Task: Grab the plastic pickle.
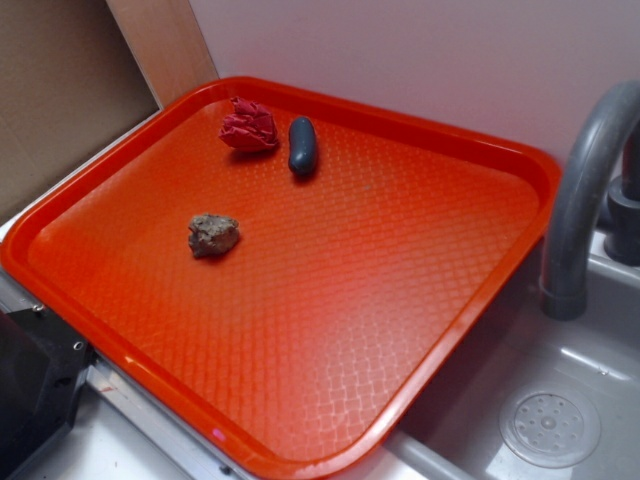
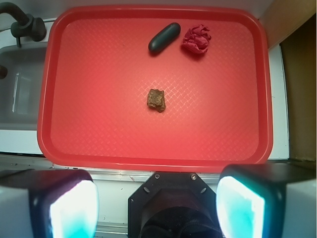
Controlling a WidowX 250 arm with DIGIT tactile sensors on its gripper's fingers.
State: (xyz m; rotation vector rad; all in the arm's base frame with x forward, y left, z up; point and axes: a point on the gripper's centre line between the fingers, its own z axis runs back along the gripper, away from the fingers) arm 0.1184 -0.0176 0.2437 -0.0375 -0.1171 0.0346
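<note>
The plastic pickle (image 1: 302,146) is a smooth dark green-grey capsule lying at the far side of the red tray (image 1: 420,380), right beside a wrinkly red lump (image 1: 248,127). In the wrist view the pickle (image 2: 164,37) lies near the tray's top edge, left of the red lump (image 2: 196,39). My gripper (image 2: 157,206) is high above the tray's near edge, jaws wide apart and empty, with one glowing pad (image 2: 74,208) on each side. The gripper does not show in the exterior view.
A rough brown-grey rock-like lump (image 1: 213,235) sits mid-tray, also in the wrist view (image 2: 156,99). A grey faucet (image 1: 585,200) and a sink with its drain (image 1: 550,428) lie right of the tray. A wall runs behind, cardboard at left.
</note>
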